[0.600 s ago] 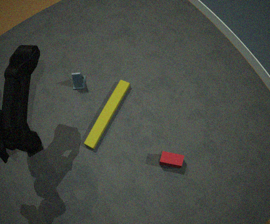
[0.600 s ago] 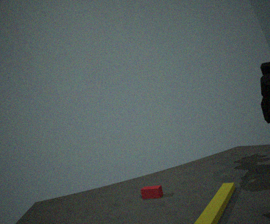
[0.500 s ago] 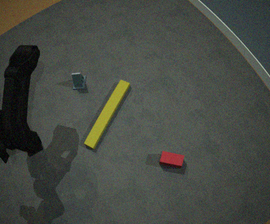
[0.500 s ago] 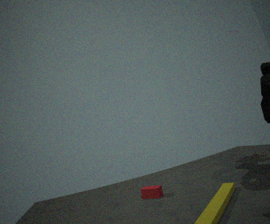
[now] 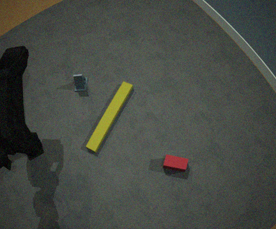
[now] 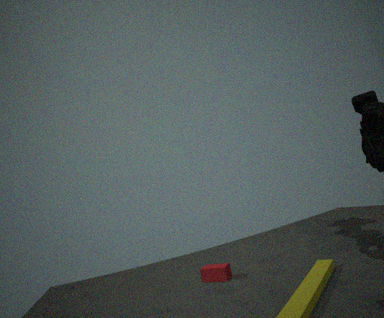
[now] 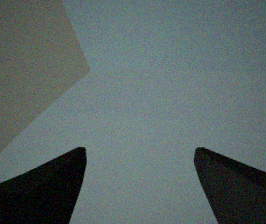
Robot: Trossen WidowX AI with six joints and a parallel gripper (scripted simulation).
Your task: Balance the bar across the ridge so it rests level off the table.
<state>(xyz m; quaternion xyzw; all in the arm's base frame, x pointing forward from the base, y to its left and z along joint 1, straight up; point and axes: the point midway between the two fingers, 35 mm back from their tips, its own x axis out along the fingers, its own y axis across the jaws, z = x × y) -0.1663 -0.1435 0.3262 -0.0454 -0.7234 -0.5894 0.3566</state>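
The yellow bar [image 5: 110, 116] [image 6: 308, 290] lies flat on the table, slanted. The ridge, a small grey-blue piece [image 5: 80, 82] with an upright part, stands beyond the bar's side in the top view, apart from it; only its edge shows in the exterior view at the lower right. My gripper [image 7: 141, 155] is open, with nothing between its fingers in the wrist view. The arm is at the left in the top view, away from the bar and the ridge. Its fingertips are hard to make out there.
A red block [image 5: 176, 162] [image 6: 216, 273] lies on the grey table [image 5: 229, 128] [image 6: 136, 295], apart from the bar. The table's edge shows in the wrist view. The arm casts a shadow on the table.
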